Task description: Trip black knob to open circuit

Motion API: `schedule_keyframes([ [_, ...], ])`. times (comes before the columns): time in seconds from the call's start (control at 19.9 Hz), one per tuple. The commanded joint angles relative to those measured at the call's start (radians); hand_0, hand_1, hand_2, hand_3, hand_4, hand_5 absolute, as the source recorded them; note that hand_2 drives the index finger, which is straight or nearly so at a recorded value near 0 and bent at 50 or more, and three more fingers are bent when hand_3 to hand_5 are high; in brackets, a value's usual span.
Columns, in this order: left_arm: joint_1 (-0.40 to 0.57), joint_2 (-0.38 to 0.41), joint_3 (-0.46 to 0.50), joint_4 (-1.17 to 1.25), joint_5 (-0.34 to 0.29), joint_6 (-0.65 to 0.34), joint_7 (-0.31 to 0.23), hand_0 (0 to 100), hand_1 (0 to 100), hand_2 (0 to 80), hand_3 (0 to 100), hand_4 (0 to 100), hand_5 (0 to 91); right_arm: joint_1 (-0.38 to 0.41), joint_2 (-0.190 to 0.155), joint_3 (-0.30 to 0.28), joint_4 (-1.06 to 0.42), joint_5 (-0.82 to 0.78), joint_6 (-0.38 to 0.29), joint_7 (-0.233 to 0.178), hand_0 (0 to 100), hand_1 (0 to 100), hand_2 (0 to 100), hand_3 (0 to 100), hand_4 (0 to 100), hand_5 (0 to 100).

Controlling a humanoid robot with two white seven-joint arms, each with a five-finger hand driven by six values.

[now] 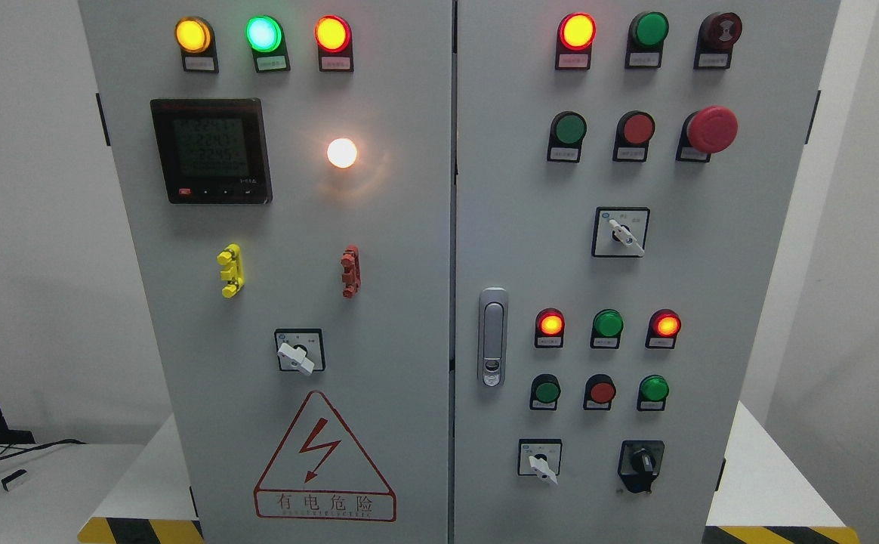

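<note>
White walls stand behind, and a white tabletop (772,483) with yellow-black warning stripes at its front edge carries a tall grey metal electrical cabinet (409,302) that fills the middle of the frame. I think it stands upright and facing the camera so that every control can be reached from the front.

Its left door holds a black digital meter (211,151) in the upper left, a glowing white lamp (342,153) beside it, and a red triangle warning sign (324,457) at the bottom. The right door has rows of round lamps and buttons, a big red mushroom stop button (711,128), and a silver door latch (493,336) at its left edge.

The task's thing, a small black rotary knob (642,461), sits at the lower right of the right door, just right of a white-handled selector switch (541,459). Its pointer looks about upright.

No robot hand shows, so whether either is released or clenched I cannot tell. Reaching the knob is probably the next step.
</note>
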Motion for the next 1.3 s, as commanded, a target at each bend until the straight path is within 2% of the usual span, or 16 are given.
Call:
schedule_keyframes([
  [0.0, 0.0, -0.001, 0.0, 0.0, -0.031, -0.001, 0.0, 12, 39, 0.0, 0, 0, 0.0, -0.146, -0.036, -0.059, -0.129, 0.0, 0.07, -0.003, 11, 33, 24, 44, 41, 33],
  [0.25, 0.0, -0.001, 0.0, 0.0, -0.031, -0.001, 0.0, 12, 39, 0.0, 0, 0, 0.0, -0.343, -0.039, -0.079, -0.12, -0.002, 0.222, -0.003, 11, 35, 27, 46, 44, 37],
  [0.4, 0.0, -0.001, 0.0, 0.0, -0.031, -0.001, 0.0, 12, 39, 0.0, 0, 0, 0.0, -0.429, -0.036, -0.076, -0.102, -0.002, 0.279, -0.003, 11, 38, 31, 52, 51, 40],
  [0.55, 0.0, 0.001, 0.0, 0.0, -0.031, -0.001, 0.0, 12, 39, 0.0, 0, 0, 0.0, -0.533, -0.036, -0.078, -0.077, -0.002, 0.344, -0.003, 12, 39, 33, 53, 51, 42],
  [0.7, 0.0, 0.001, 0.0, 0.0, -0.031, -0.001, 0.0, 12, 39, 0.0, 0, 0, 0.0, -0.62, -0.037, -0.079, -0.054, -0.002, 0.388, -0.001, 13, 40, 34, 54, 52, 42],
  [0.95, 0.0, -0.001, 0.0, 0.0, -0.031, -0.001, 0.0, 12, 39, 0.0, 0, 0, 0.0, -0.709, -0.036, -0.079, -0.016, 0.0, 0.424, -0.001, 15, 41, 36, 58, 56, 44],
  [1.0, 0.0, -0.001, 0.0, 0.0, -0.031, -0.001, 0.0, 12, 39, 0.0, 0, 0, 0.0, -0.732, -0.033, -0.079, -0.013, 0.0, 0.449, 0.0, 15, 41, 36, 58, 56, 45],
  [1.1, 0.0, 0.001, 0.0, 0.0, -0.031, -0.001, 0.0, 12, 39, 0.0, 0, 0, 0.0, -0.772, -0.034, -0.084, -0.008, -0.004, 0.484, 0.002, 16, 44, 39, 69, 65, 55],
  [1.15, 0.0, 0.001, 0.0, 0.0, -0.031, -0.001, 0.0, 12, 39, 0.0, 0, 0, 0.0, -0.783, -0.036, -0.084, -0.005, -0.004, 0.487, 0.003, 16, 45, 40, 71, 66, 57],
  [1.25, 0.0, 0.001, 0.0, 0.0, -0.031, -0.001, 0.0, 12, 39, 0.0, 0, 0, 0.0, -0.798, -0.036, -0.084, 0.007, -0.004, 0.487, 0.004, 18, 50, 45, 80, 73, 70],
])
